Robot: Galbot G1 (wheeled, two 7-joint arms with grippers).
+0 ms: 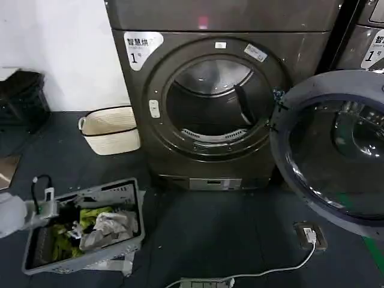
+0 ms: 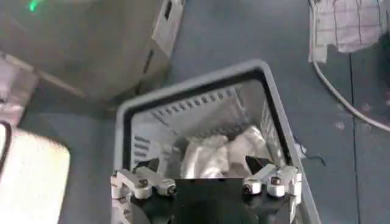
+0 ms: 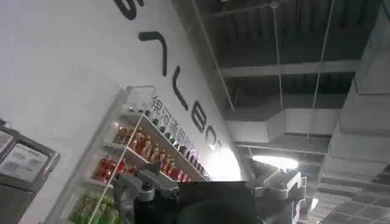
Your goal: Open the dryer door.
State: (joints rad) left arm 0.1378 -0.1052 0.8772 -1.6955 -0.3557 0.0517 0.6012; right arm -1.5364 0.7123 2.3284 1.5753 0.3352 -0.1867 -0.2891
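Grey laundry basket (image 1: 135, 207) of clothes (image 1: 108, 228) on dark floor, cream basket (image 1: 111, 129) by wall, white cable (image 1: 270, 271) to floor socket (image 1: 310, 234).

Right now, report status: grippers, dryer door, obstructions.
Left gripper open over grey laundry basket. Right gripper open, aimed at ceiling. Dryer door swung wide; drum mouth unobstructed.

White left arm (image 1: 12, 216), blk cable, silver screwed fingers (image 2: 143, 182)

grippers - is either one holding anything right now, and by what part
Nothing is held. The left gripper hangs open over the grey laundry basket, its fingers apart with only air between them. The right gripper is open too, pointing up at the ceiling. The dryer door stands open, untouched.
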